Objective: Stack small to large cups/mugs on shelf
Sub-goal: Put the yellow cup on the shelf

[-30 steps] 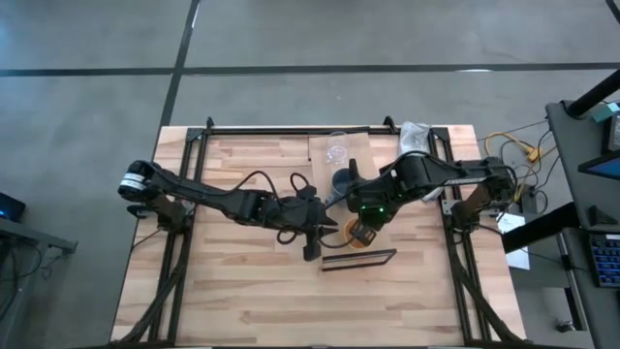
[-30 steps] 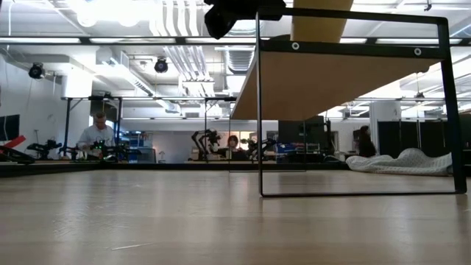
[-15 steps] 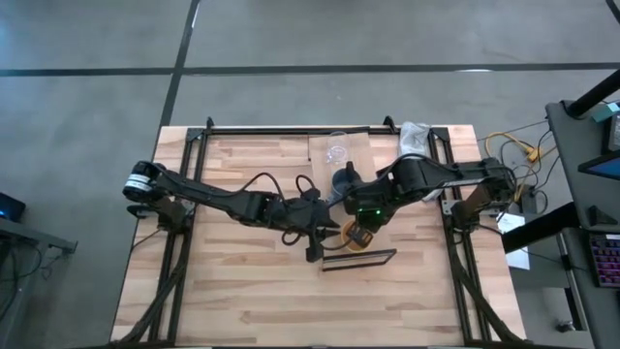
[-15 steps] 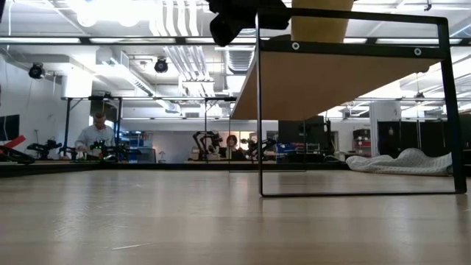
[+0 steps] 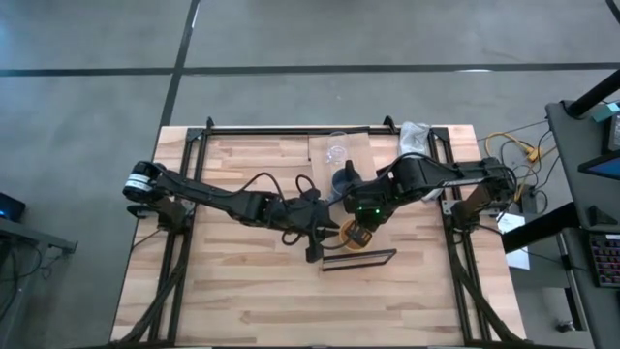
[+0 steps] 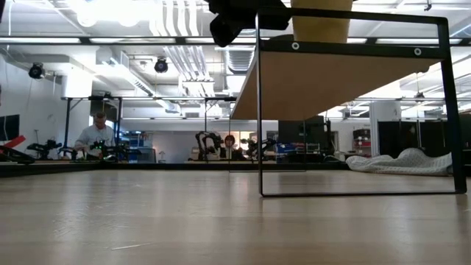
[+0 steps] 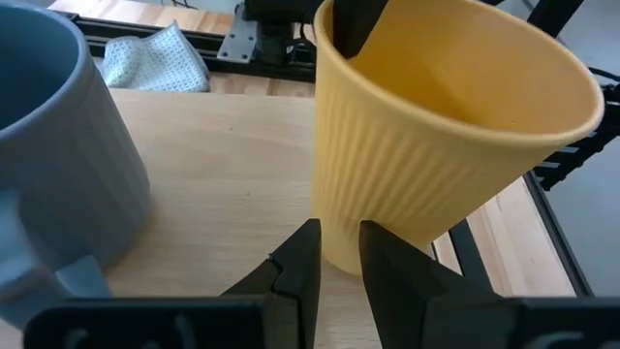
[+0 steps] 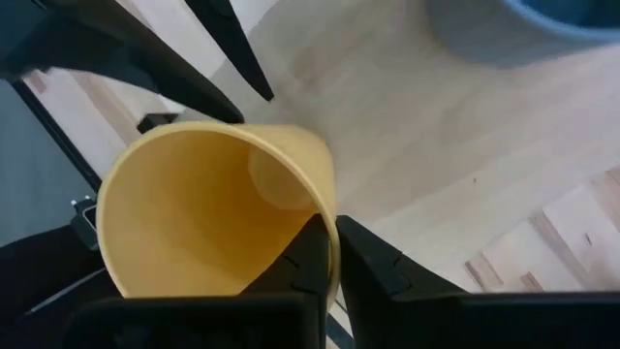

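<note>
The right gripper (image 8: 327, 254) pinches the rim of the yellow cup (image 8: 208, 208), one finger inside and one outside. The cup leans a bit and sits on the shelf (image 5: 341, 184), at about 6 o'clock from the blue mug (image 5: 341, 181). The glass cup (image 5: 336, 152) stands at 12 o'clock from the mug, farther back on the shelf.

The left gripper (image 7: 336, 260) is just beside the yellow cup's base. Its fingers are almost together and hold nothing.

The yellow cup looks light and thin, with ribs down its side. I think it could bend or tip if squeezed hard. The rim is a fine place to hold it, but gently. The ribs may help stop slipping.

The mug looks heavy and hard. Its thick wall or handle seems best to grab. The glass cup looks smooth and could break, so it needs a soft grip.
</note>
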